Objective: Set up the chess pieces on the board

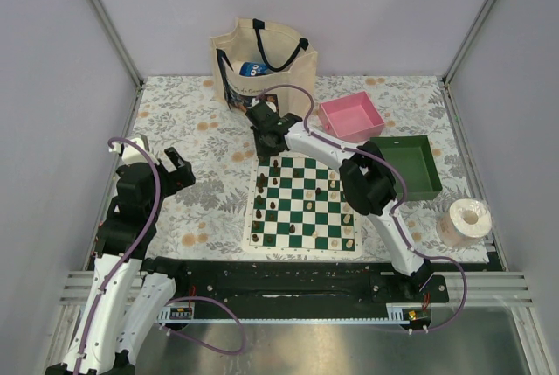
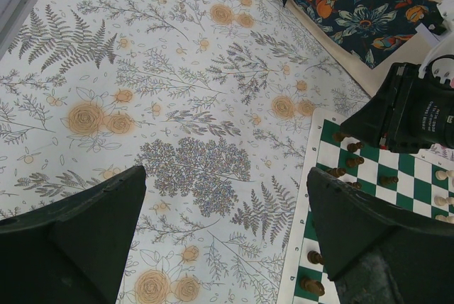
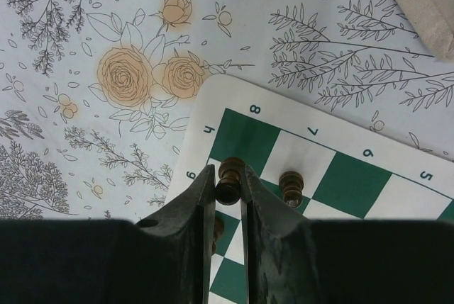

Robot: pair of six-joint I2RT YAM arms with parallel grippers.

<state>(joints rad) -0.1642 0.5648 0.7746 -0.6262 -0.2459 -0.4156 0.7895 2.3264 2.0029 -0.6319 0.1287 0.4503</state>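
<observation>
The green and white board (image 1: 303,205) lies in the middle of the table, with dark and cream pieces scattered on it. My right gripper (image 1: 262,137) reaches over its far left corner. In the right wrist view the right gripper (image 3: 228,180) is shut on a dark brown chess piece (image 3: 228,176) over the corner squares of the board (image 3: 312,169). Another dark piece (image 3: 291,185) stands beside it. My left gripper (image 1: 177,170) is open and empty over the tablecloth, left of the board. The left wrist view shows the board's left edge (image 2: 306,198) and dark pieces (image 2: 355,147).
A cream tote bag (image 1: 262,65) stands at the back. A pink tray (image 1: 351,116) and a green tray (image 1: 409,165) sit right of the board. A roll of toilet paper (image 1: 465,220) lies at the far right. The floral cloth (image 1: 192,130) covers the table.
</observation>
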